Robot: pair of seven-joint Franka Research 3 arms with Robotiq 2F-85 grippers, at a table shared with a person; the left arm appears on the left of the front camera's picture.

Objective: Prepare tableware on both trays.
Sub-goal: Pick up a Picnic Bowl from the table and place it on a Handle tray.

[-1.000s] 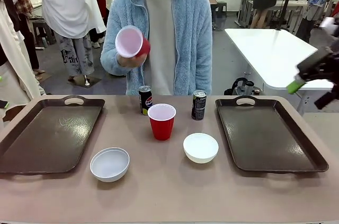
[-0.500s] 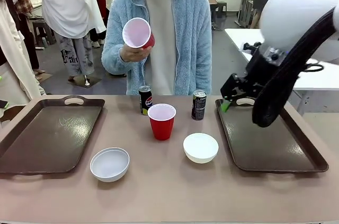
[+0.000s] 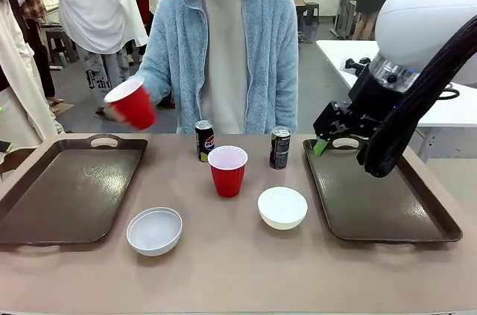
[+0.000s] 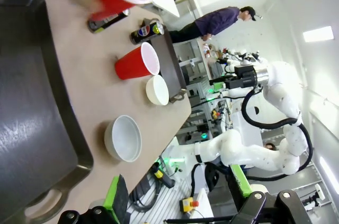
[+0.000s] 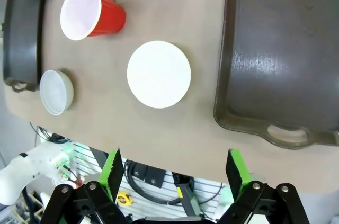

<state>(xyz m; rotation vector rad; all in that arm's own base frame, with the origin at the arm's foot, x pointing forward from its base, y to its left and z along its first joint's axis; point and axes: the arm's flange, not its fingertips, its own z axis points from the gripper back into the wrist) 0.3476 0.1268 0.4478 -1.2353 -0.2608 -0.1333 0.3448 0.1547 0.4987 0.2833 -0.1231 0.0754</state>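
- Tableware sits on the table [image 3: 238, 270] between the trays. The standing red cup [image 3: 227, 170] is in the middle, with the Pepsi can [image 3: 204, 140] and the other can [image 3: 280, 147] just behind it. The left bowl [image 3: 154, 230] and right bowl [image 3: 282, 207] are nearer my side. The left tray [image 3: 67, 181] and right tray [image 3: 373, 188] are both bare.
- Second red cup [image 3: 136, 104] is tilted in the person's hand [image 3: 116, 112], above the far end of the left tray. If I send an arm there now, I risk hitting that hand.
- Right gripper [image 5: 175, 167] hangs over the right tray's far inner corner, jaws spread wide and holding nothing. Its wrist view looks down on the right bowl.
- Trouble I expect there: the bowl is shallow, so a pinch on its rim could slip or flip it. A skewed descent could also knock the standing red cup near it.
- Cans are tall and narrow, so a finger brushing past the cup could topple one.
- Left gripper [image 4: 177, 195] is wide open and empty, off by the left tray's near end. Its reach to the left bowl crosses that tray's raised rim, which could catch a low finger.
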